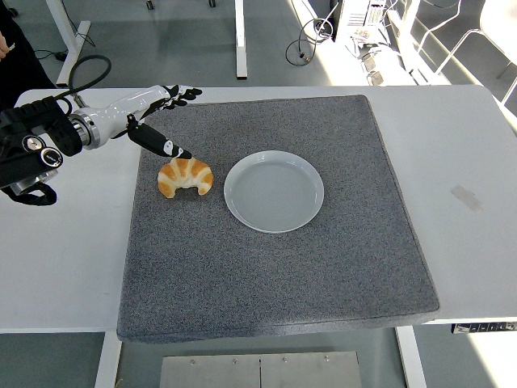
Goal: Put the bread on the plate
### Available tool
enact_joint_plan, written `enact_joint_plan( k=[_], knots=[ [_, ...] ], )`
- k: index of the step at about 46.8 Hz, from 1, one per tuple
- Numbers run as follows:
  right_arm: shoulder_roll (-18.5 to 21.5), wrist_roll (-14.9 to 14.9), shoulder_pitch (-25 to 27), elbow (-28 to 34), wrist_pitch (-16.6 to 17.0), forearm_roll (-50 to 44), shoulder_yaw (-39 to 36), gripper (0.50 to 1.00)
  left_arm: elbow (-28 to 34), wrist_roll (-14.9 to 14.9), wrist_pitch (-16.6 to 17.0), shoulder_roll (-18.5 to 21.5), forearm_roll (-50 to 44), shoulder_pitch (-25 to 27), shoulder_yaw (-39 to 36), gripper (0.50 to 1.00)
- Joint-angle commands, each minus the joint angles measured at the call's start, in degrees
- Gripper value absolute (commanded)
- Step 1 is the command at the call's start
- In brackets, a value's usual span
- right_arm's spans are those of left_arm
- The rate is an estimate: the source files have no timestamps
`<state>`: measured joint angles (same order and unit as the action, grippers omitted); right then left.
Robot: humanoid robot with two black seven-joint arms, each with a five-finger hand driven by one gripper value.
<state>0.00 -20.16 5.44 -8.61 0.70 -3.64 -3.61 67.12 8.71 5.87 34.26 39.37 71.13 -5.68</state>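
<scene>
Left hand (153,113) reaches in from the left edge, white and black, palm turned inward. Fingers (184,92) spread apart and holding nothing; thumb splayed low, its tip just above the middle of the bread. Right arm not in view.

Golden-brown, crescent-shaped croissant (186,175) lies just below the thumb tip, apart from it, on the square grey felt-like mat (323,267) that covers the white worktop (468,145). To the right of the croissant, just beside it and not touching, sits the round pale grey plate (274,191), nothing on it.

Judgement: step in hand is the approach to the grasp; no contact yet, bread not yet lifted.

To do it well: bring the hand down over the hump of the crescent, thumb on one flank and the other fingers on the opposite flank, so they close across the thick middle and not on a tapered end. Close gently, since the pastry would likely crush or flake. The carry to the plate is short and rightward; lift enough to pass over the rim.

Orientation: long axis of the croissant runs roughly left to right, slightly tilted. Arch bulges away from the near edge; both tips curl down toward it.
</scene>
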Motion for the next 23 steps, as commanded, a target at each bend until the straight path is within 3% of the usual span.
enact_joint_plan(
  k=[1, 8, 23],
  knots=[
    [0.0, 0.0, 0.0, 0.0, 0.1, -0.1, 0.0, 1.0, 0.0, 0.0, 1.2, -0.1, 1.3, -0.2, -1.3, 0.972],
    [0.0, 0.0, -0.1, 0.0, 0.0, 0.0, 0.0, 1.0, 0.0, -1.4, 3.4, -0.3, 2.7, -0.4, -2.8, 0.972],
    [0.0, -0.1, 0.0, 0.0, 0.0, 0.0, 0.0, 1.0, -0.1, -4.7, 4.1, -0.7, 6.2, -1.1, -3.9, 0.971]
  ],
)
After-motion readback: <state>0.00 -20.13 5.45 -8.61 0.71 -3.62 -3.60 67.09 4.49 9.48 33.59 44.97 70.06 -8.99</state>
